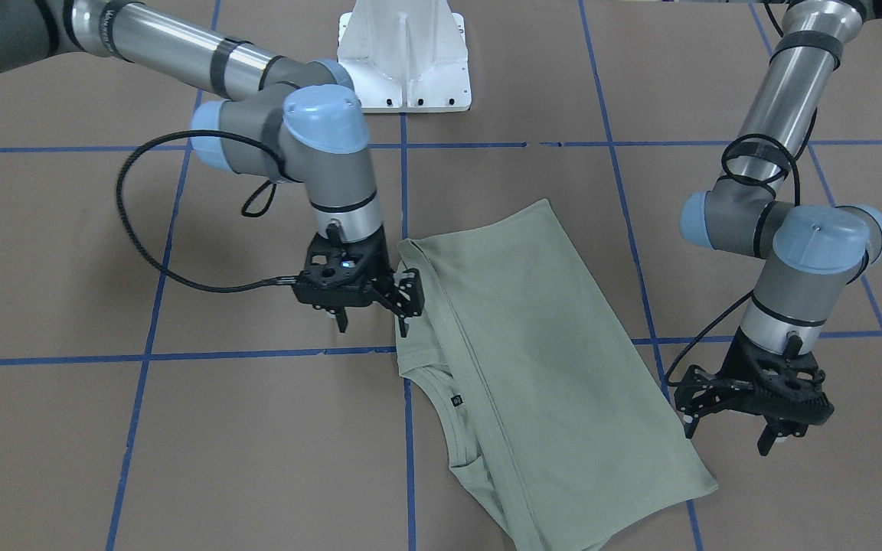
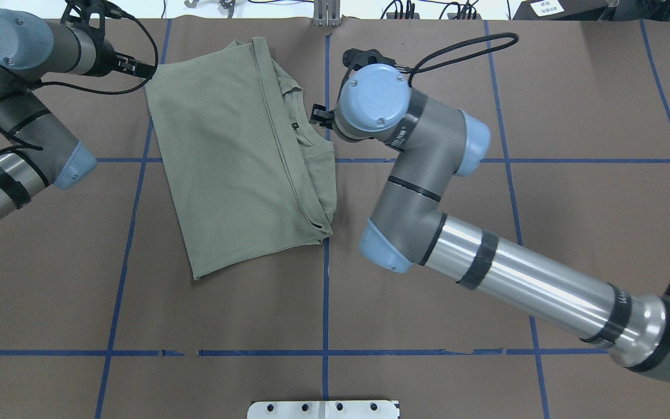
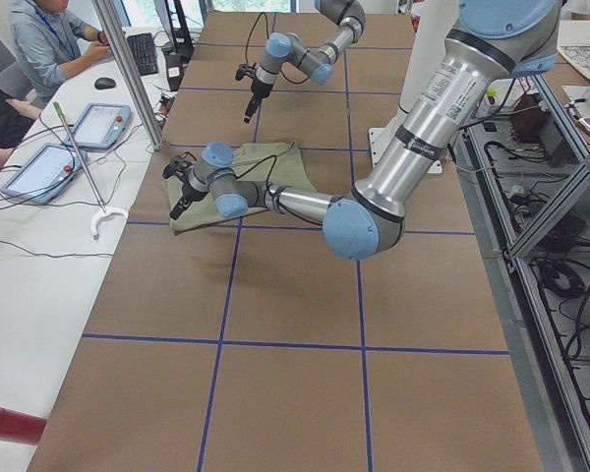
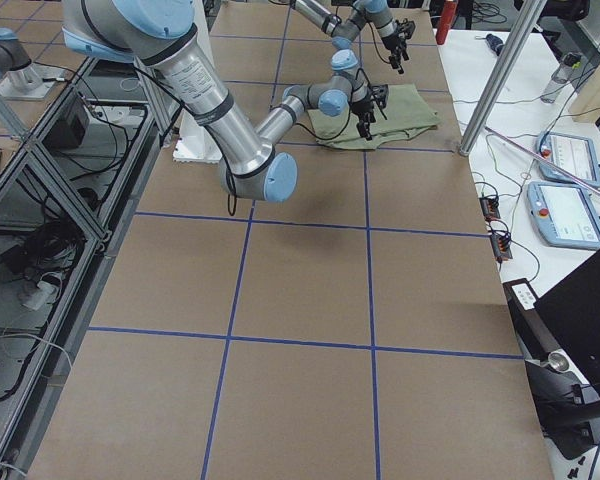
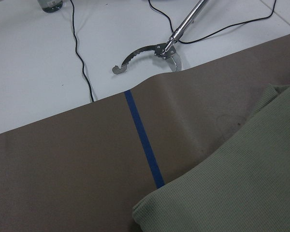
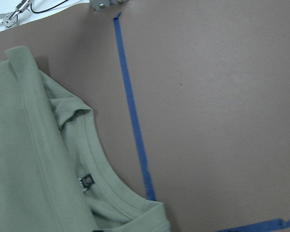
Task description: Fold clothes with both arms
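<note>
The pale sage-green shirt [image 1: 533,367] lies folded lengthwise on the brown table, its neckline and small dark label [image 1: 455,399] showing at one long edge. It also shows in the overhead view [image 2: 236,151]. My right gripper [image 1: 374,317] hovers open and empty at the shirt's collar-side edge, one fingertip [image 1: 408,302] over the fabric rim. My left gripper [image 1: 728,428] is open and empty, just off the opposite long edge near a corner. The left wrist view shows that shirt corner [image 5: 232,193]; the right wrist view shows the neckline and label [image 6: 86,181].
The white pedestal base [image 1: 404,57] stands at the robot's side of the table. Blue tape lines [image 1: 403,191] grid the brown surface. A metal reacher tool [image 5: 154,50] lies on the white bench beyond the table edge. Operators and tablets [image 3: 98,123] sit along that bench.
</note>
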Robot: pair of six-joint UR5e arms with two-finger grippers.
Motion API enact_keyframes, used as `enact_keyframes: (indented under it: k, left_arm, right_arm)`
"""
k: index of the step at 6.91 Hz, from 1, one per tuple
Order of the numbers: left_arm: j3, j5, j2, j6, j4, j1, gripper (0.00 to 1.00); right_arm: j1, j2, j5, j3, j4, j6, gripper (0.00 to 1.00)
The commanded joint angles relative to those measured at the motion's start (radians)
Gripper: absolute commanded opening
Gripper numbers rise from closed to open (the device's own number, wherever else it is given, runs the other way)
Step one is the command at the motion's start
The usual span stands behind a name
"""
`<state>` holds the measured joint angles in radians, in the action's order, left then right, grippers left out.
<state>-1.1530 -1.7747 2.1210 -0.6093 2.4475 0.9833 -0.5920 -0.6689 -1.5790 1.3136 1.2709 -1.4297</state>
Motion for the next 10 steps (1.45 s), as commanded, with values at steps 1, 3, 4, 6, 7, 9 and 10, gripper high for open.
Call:
enact_keyframes:
  k: [1,3,4,6,7,9,10]
  left_arm:
    - [-0.033,-0.005,-0.024,-0.004,0.004,-0.006,1.00]
    - [-0.033,-0.005,-0.024,-0.004,0.004,-0.009,1.00]
    - [-0.031,-0.005,-0.024,-0.004,0.004,-0.009,1.00]
    - [-0.031,-0.005,-0.024,-0.004,0.005,-0.011,1.00]
    - [-0.033,-0.005,-0.030,-0.004,0.005,-0.011,1.00]
    - [-0.033,-0.005,-0.030,-0.004,0.007,-0.011,1.00]
    - [-0.033,-0.005,-0.030,-0.004,0.005,-0.011,1.00]
  right_arm:
    - [0.037,0.083,0.069,-0.195,-0.126,-0.051,0.75]
    - [0.061,0.060,0.094,-0.204,-0.125,-0.040,0.73]
    - [0.066,0.051,0.099,-0.204,-0.122,-0.032,0.71]
    - [0.078,0.026,0.131,-0.204,-0.124,-0.023,0.63]
    - [0.083,0.026,0.132,-0.204,-0.124,-0.025,0.58]
    - [0.086,0.026,0.132,-0.204,-0.124,-0.025,0.49]
    - [0.086,0.026,0.132,-0.204,-0.124,-0.025,0.39]
